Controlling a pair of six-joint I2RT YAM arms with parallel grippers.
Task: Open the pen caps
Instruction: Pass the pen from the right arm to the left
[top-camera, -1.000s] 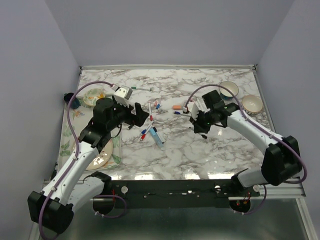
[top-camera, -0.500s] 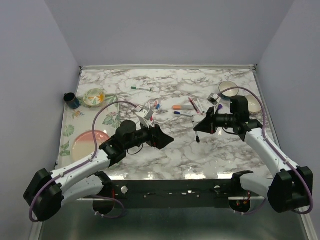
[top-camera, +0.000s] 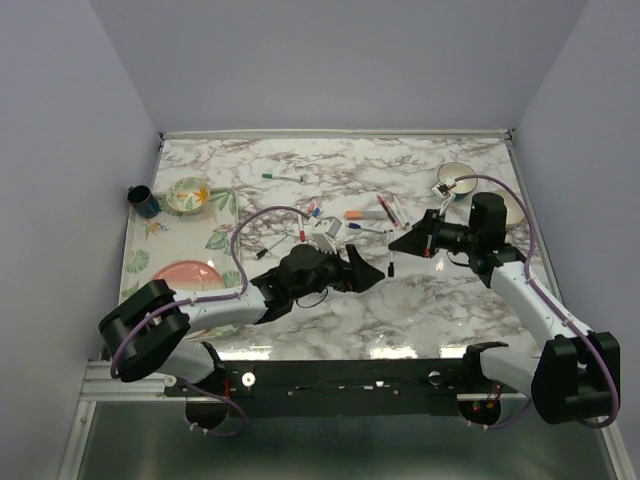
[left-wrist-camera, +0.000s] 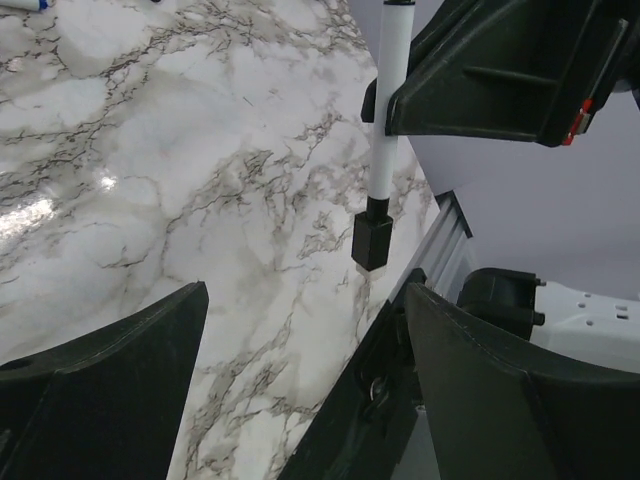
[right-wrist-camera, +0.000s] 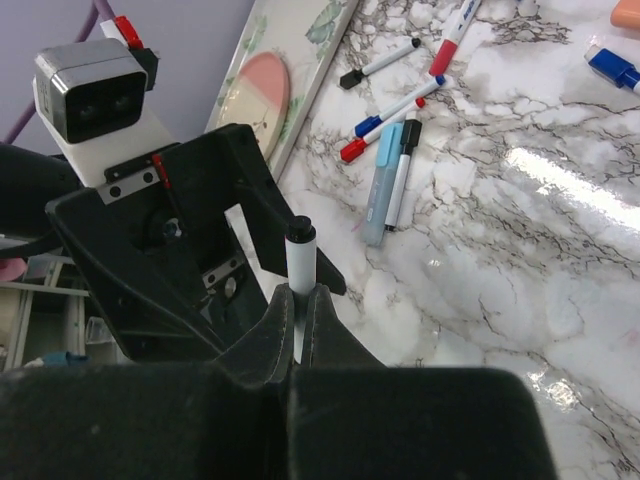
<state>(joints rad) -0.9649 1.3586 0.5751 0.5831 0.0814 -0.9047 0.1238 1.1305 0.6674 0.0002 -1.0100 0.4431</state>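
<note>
Lilac walls (top-camera: 330, 60); marbled bench (top-camera: 420, 300) strewn with pens (right-wrist-camera: 400, 180). Right fingers (right-wrist-camera: 275, 330) clenched on white pen (right-wrist-camera: 300, 258), black cap (left-wrist-camera: 372, 240) downward. Left fingers (left-wrist-camera: 120, 360) spread wide near that cap.

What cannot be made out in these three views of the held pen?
Top external: black cap too small to show whether the left fingers touch it.
Left wrist: the pen is cut off by the top edge; right fingers cover the clamping spot.
Right wrist: the same fingers hide the pen's lower length.
</note>
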